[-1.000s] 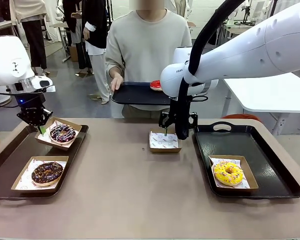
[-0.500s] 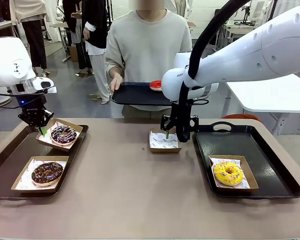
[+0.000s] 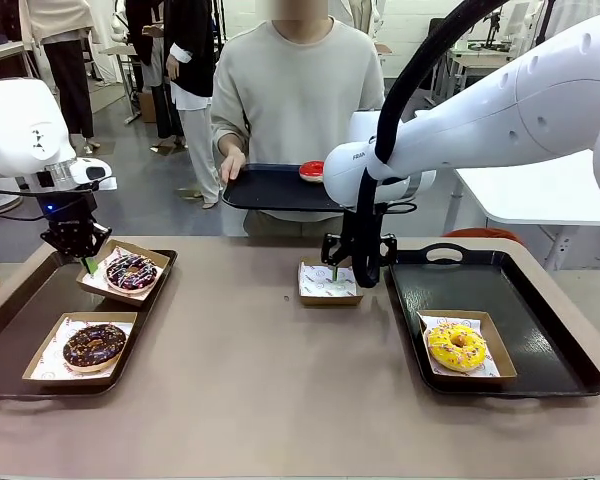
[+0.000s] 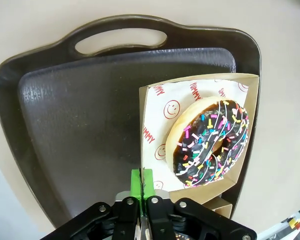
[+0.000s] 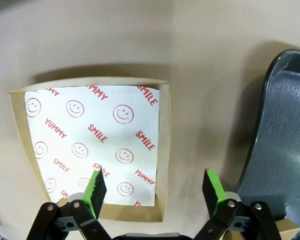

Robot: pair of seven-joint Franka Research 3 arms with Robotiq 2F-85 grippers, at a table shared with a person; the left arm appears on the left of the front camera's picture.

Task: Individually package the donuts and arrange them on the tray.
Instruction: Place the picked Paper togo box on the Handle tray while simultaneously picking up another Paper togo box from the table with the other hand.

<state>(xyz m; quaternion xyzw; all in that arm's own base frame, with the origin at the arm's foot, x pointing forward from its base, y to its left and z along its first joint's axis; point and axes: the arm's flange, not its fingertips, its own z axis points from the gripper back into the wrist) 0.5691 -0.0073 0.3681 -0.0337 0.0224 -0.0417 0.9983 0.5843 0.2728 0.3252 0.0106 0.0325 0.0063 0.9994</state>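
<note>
My left gripper [image 3: 85, 262] is shut on the edge of a paper-lined box [image 4: 155, 107], its green pads [image 4: 142, 182] pinched on the rim. The box holds the purple-glazed sprinkled donut [image 3: 130, 272] [image 4: 207, 142] and hangs tilted over the far end of the left tray [image 3: 25, 300]. A boxed chocolate donut [image 3: 94, 345] lies nearer on that tray. My right gripper [image 3: 333, 270] [image 5: 155, 187] is open, straddling the right rim of an empty box [image 3: 329, 281] [image 5: 95, 145] at mid-table. The yellow donut [image 3: 456, 345] sits boxed on the right tray [image 3: 540, 320]. The red donut [image 3: 311, 170] rests on a tray the person holds.
The person stands at the far side with a dark tray [image 3: 270, 188] held by one hand [image 3: 232, 160]. In the right wrist view the right tray's rim [image 5: 285, 140] lies close beside my gripper. Bare table lies between the two trays.
My left gripper has shifted the purple donut's box slightly right and down over the left tray. The right gripper has barely moved above the empty box.
</note>
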